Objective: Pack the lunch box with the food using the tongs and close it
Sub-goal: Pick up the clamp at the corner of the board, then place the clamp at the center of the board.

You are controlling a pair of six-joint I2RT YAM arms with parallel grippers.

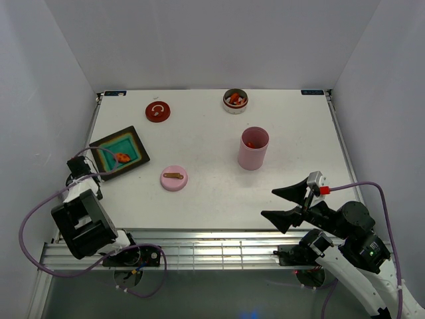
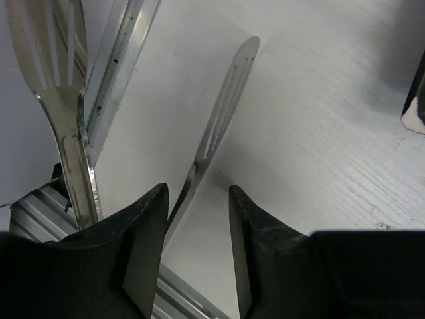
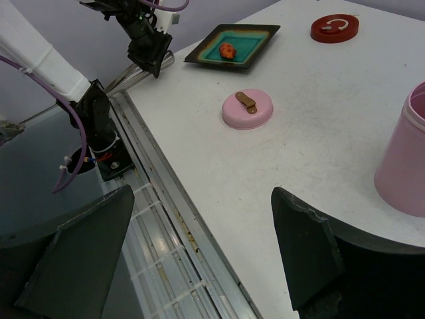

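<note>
L jaws, parted at surface (image 1: 212,193) 8 o'clock edge, straddle only one tongs (image 2: 226,113) arm; squeeze may flick tongs off. R jaws wide, empty.

Robot lab cell, plain white walls (image 1: 199,40), white table (image 1: 212,199), aluminium rail (image 1: 219,242)

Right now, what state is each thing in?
tongs, arms spread, one between the left gripper fingers
left gripper, jaws apart
right gripper, open, empty
pink cup, upright, uncovered
pink lid, off
round tin, uncovered, food inside
red lid, off
black tray, holds orange piece
</note>
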